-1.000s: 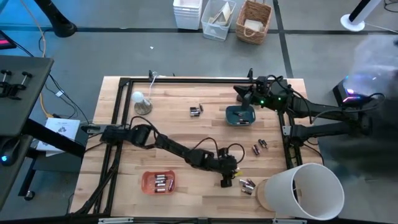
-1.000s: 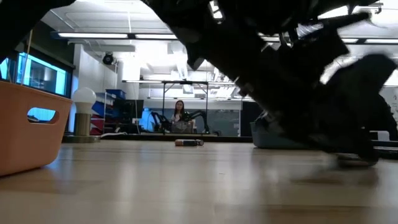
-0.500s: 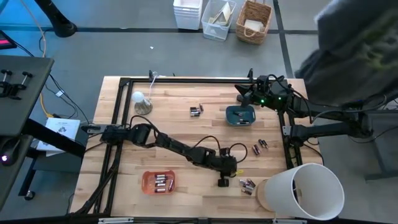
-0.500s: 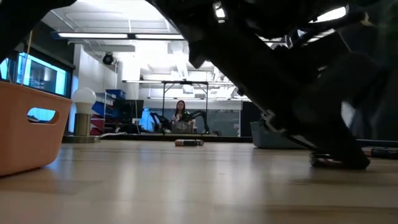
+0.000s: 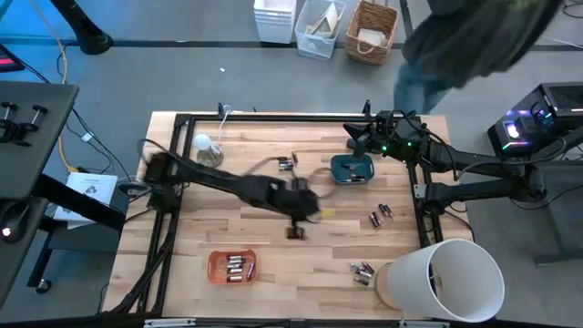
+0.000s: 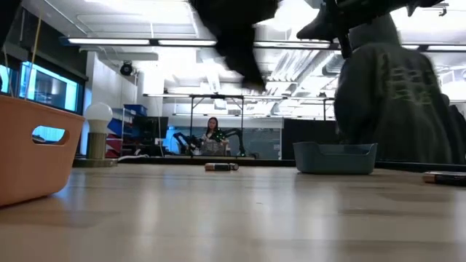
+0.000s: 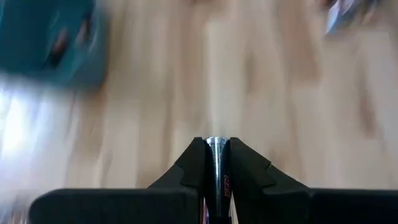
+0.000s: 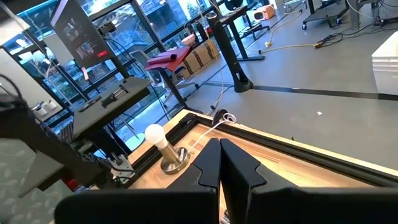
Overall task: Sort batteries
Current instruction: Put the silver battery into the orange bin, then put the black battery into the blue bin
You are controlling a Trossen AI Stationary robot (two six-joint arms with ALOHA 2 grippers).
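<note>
My left gripper [image 7: 216, 144] pinches one battery [image 7: 215, 163] over the middle of the worktop [image 5: 264, 246], carrying it. Next I judge which tray suits it: the orange tray [image 5: 232, 265] near the front edge or the teal tray [image 5: 352, 169]. My right gripper [image 8: 219, 147] waits closed at the back right corner.

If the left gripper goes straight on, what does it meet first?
Probably bare table, between the teal tray and loose batteries; the left gripper, shut on a battery, points there.
</note>
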